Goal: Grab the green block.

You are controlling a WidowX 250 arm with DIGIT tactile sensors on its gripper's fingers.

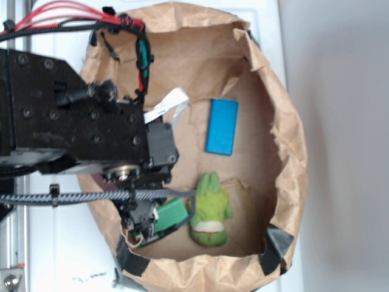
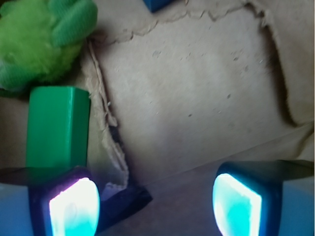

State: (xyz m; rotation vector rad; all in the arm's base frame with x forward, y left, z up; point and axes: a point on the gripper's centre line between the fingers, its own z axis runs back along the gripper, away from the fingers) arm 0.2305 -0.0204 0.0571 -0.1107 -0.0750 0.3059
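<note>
The green block [image 2: 58, 128] lies on brown paper, just beyond my left fingertip [image 2: 74, 209] and off to the left of the gap between the fingers. My gripper [image 2: 155, 206] is open, with only bare paper and a strip of black tape between the pads. In the exterior view the green block [image 1: 169, 216] pokes out from under the gripper [image 1: 143, 228] at the lower left of the paper-lined bin.
A yellow-green plush toy [image 1: 209, 213] sits right beside the block, at the wrist view's top left [image 2: 39, 39]. A blue block [image 1: 222, 126] lies farther back. Crumpled paper walls [image 1: 292, 158] ring the bin; black tape [image 1: 276, 246] holds its corners.
</note>
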